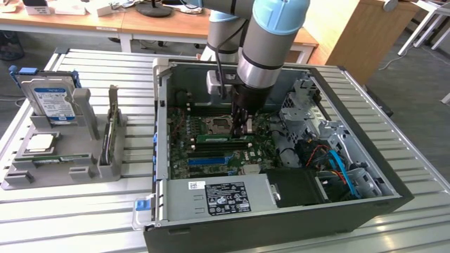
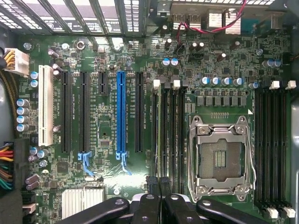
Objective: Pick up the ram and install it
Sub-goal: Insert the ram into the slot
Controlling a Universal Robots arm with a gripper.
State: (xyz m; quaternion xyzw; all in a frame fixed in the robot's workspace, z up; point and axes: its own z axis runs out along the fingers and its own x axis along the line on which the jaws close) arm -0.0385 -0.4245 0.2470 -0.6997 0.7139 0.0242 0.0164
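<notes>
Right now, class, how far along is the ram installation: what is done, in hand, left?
Done: one ram stands on edge at the memory slots inside the case. In hand: the shut gripper is down at it. Left: full seating cannot be confirmed; a second stick lies in the tray.

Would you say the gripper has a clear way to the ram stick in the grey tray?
Probably yes: the ram stick lies uncovered in the tray beside the open case, though the gripper sits low inside it.
</notes>
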